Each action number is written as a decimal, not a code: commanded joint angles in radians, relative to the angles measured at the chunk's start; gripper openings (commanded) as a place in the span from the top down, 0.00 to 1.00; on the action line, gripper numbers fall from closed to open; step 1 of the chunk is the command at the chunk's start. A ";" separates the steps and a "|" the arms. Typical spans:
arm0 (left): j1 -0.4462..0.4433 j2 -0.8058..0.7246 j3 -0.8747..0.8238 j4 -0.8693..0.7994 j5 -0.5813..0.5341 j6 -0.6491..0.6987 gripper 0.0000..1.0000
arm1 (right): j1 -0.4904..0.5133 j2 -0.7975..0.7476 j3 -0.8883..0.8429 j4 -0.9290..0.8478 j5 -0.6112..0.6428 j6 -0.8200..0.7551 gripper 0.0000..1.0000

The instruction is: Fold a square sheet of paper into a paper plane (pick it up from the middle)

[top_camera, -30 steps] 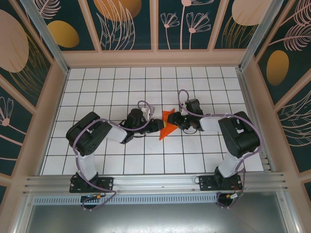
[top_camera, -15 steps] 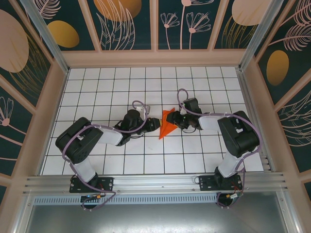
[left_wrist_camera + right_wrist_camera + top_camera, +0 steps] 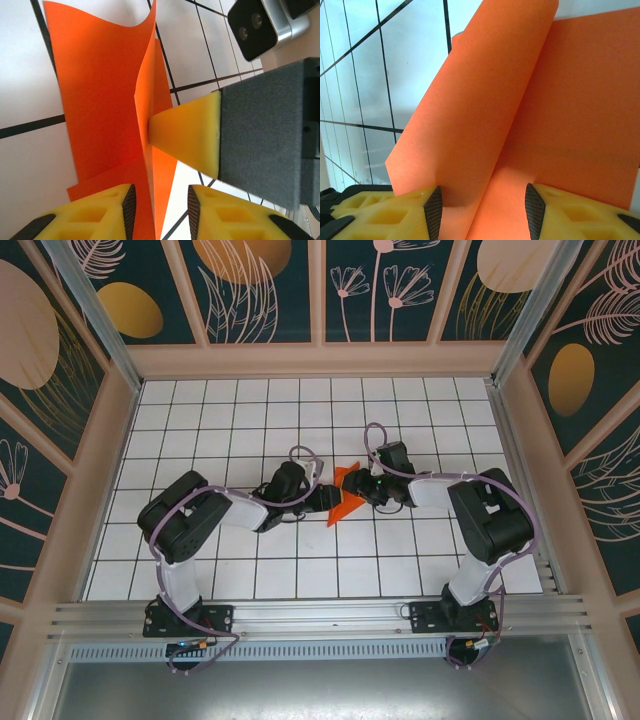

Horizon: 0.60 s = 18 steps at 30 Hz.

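On the left, the left arm was drawn back half a second ago with its elbow swung low and wide. It has since bunched up and pushed in again, so the left hand [image 3: 326,501] now reaches over the left edge of the orange sheet of paper [image 3: 344,510] and covers more of it than before. Its wrist view shows its fingers [image 3: 100,212] apart, with the raised flap of the sheet running down into the gap between them; they are not yet pressed onto it. The sheet itself has hardly shifted. It lies near the middle of the worktop [image 3: 250,570], between the two hands, part flat on the tiles and part standing up along a crease. On the right, the right hand [image 3: 363,490] keeps the place it had a second ago at the sheet's right side. Its fingers [image 3: 385,212] are also spread, with the creased paper lying across the gap. From the left wrist, one yellow fingertip [image 3: 186,137] touches the upright flap and seems to prop it. The change suggests the left hand is returning to take or flatten the flap while the right steadies it, so the folding looks to be at an early stage.
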<state>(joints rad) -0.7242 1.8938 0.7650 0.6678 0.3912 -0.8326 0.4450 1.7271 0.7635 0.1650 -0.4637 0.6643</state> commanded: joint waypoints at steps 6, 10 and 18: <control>-0.006 0.073 0.063 -0.043 0.016 0.058 0.77 | 0.003 -0.010 0.012 -0.093 0.036 -0.008 0.49; -0.007 0.071 0.068 -0.040 0.026 0.083 0.88 | 0.004 -0.045 0.023 -0.107 0.026 -0.028 0.49; -0.006 0.073 0.065 -0.021 0.057 0.120 0.95 | -0.003 -0.090 0.004 -0.100 -0.009 -0.155 0.49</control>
<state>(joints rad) -0.7277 1.9518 0.8158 0.6319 0.4194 -0.7475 0.4450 1.6806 0.7681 0.0864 -0.4618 0.5804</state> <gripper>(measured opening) 0.070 0.508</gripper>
